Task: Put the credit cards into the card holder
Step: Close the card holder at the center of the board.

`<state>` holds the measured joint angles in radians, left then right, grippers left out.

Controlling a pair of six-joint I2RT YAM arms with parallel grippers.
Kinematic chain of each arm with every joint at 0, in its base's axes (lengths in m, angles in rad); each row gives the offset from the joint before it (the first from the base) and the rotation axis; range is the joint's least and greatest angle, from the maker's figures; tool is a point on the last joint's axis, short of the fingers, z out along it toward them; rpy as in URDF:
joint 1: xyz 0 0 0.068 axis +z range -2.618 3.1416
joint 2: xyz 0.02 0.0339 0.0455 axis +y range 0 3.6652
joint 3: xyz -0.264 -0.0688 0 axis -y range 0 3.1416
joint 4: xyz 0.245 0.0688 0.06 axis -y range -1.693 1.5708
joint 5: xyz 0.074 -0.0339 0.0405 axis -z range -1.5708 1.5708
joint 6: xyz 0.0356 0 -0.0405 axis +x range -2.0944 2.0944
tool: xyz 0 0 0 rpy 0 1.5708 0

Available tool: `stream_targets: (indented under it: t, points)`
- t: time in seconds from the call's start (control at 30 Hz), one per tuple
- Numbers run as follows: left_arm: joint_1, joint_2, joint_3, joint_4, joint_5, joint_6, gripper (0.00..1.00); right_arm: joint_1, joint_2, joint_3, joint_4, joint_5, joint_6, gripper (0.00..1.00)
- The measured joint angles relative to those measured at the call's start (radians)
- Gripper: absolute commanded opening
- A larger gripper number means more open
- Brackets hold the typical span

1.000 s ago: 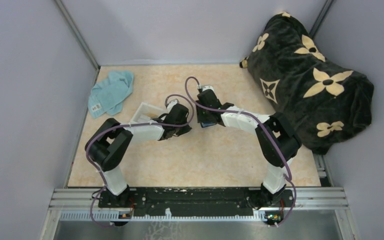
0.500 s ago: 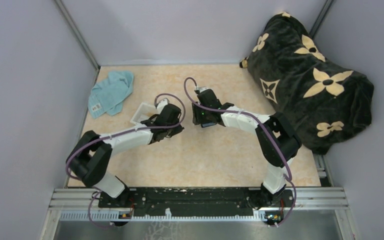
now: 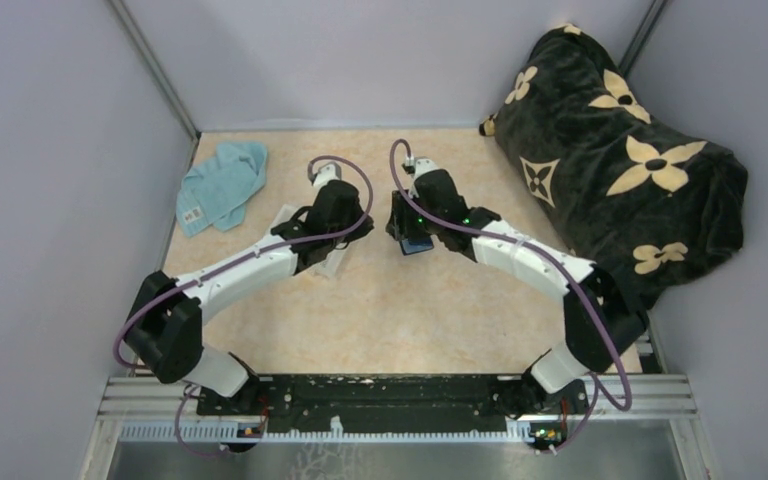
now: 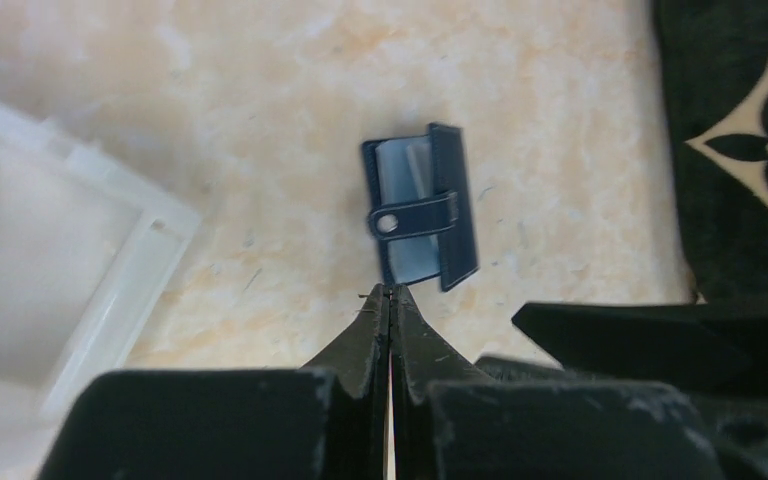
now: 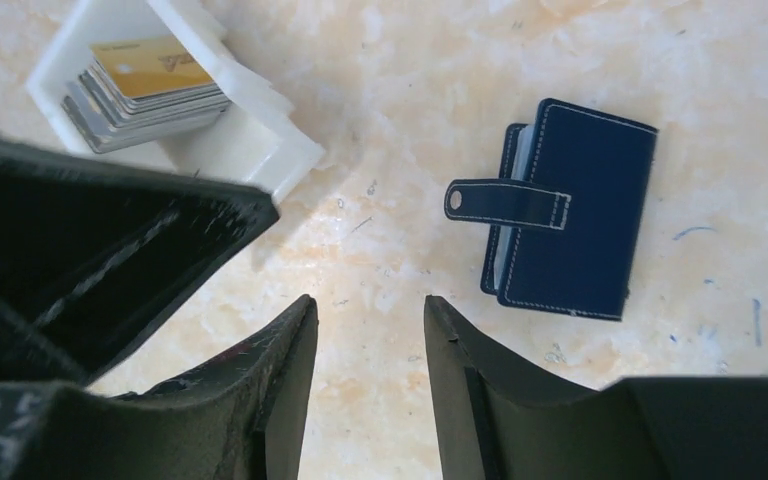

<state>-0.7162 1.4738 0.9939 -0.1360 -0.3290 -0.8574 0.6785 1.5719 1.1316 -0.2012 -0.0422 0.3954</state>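
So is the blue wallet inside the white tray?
No, the card holder lies on the table, apart from the tray holding the credit cards.

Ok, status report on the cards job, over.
Left gripper shut, empty. Right gripper open, empty, near holder. Cards stacked in tray. Nothing blocking holder.

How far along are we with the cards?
Nothing looks done: the credit cards sit stacked in the white tray, and the card holder lies apart on the table, strap across it. Neither gripper holds anything; the left gripper is shut, the right gripper open near the holder. The whole stack is left.
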Motion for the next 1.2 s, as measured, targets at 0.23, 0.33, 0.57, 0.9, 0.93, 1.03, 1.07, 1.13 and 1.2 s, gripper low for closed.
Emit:
stream_targets:
  t: [0.23,0.33,0.57,0.9,0.93,1.03,1.07,1.13,1.2]
  points:
    - [0.000,0.144,0.192,0.045,0.108,0.102,0.07,-0.092,-0.142,-0.123,0.038,0.037,0.044,0.56]
    - [0.000,0.249,0.285,0.050,0.179,0.138,0.07,-0.172,-0.142,-0.166,0.044,0.046,0.060,0.63]
    - [-0.002,0.460,0.451,0.009,0.283,0.194,0.06,-0.286,-0.090,-0.204,0.097,0.002,0.082,0.65]
    - [-0.002,0.563,0.470,-0.073,0.293,0.223,0.05,-0.329,0.075,-0.208,0.204,-0.120,0.108,0.66]
    - [-0.002,0.563,0.462,-0.075,0.290,0.223,0.05,-0.331,0.089,-0.208,0.218,-0.132,0.110,0.66]
    - [-0.002,0.562,0.417,-0.073,0.271,0.223,0.04,-0.341,0.139,-0.208,0.247,-0.167,0.119,0.66]
    - [-0.002,0.561,0.396,-0.072,0.265,0.223,0.04,-0.344,0.156,-0.208,0.255,-0.176,0.122,0.66]
    - [-0.002,0.551,0.374,-0.062,0.257,0.222,0.04,-0.350,0.180,-0.208,0.270,-0.192,0.126,0.66]
    - [-0.002,0.541,0.357,-0.059,0.247,0.222,0.04,-0.354,0.190,-0.208,0.294,-0.208,0.131,0.66]
